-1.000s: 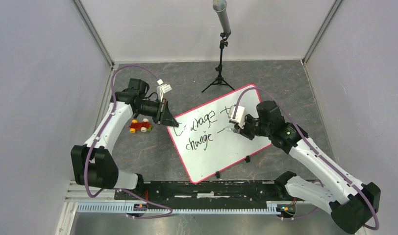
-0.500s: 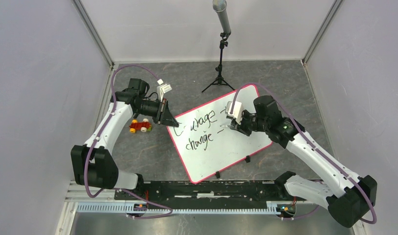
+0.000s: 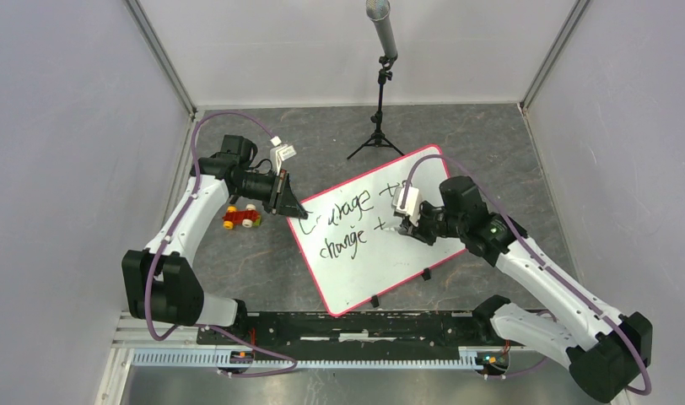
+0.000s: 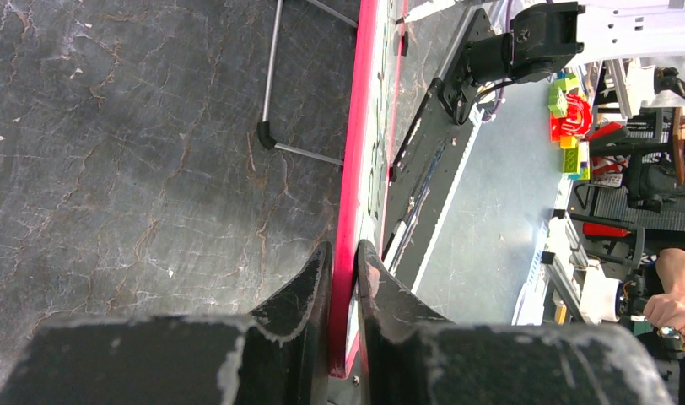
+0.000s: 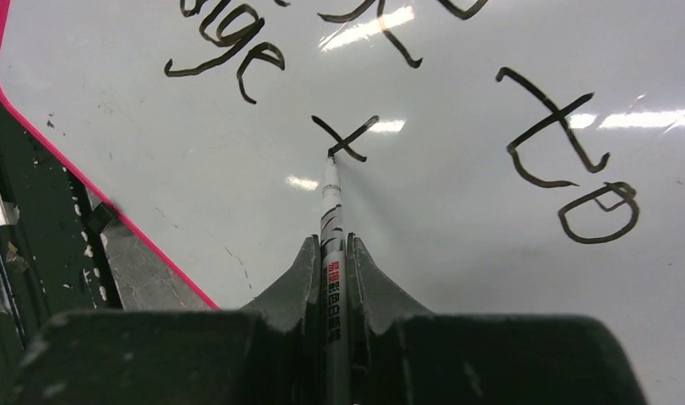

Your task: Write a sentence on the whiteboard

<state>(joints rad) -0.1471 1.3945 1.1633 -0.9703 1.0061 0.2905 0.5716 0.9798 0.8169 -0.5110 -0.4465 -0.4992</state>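
The whiteboard [image 3: 390, 257], white with a pink-red rim, lies tilted on the dark table. On it is the sentence [image 3: 343, 207] in black script: "courage to" on one line, and "change" with a fresh cross stroke [image 5: 346, 139] below. My left gripper [image 3: 293, 207] is shut on the board's far left corner; the left wrist view shows its jaws [image 4: 343, 249] pinching the red rim [image 4: 356, 126]. My right gripper [image 3: 405, 226] is shut on a white marker [image 5: 331, 202]. The marker tip touches the board at the cross stroke.
A microphone tripod [image 3: 378, 135] stands just behind the board. A small red and yellow toy car [image 3: 242, 218] sits left of the board, under my left arm. Two black clips [image 3: 425, 273] hold the board's near edge. A black rail [image 3: 347, 325] runs along the table's front.
The right gripper went up and left with the marker, then came back down. The single dash after "change" is now crossed by a second stroke. The left arm has not moved.
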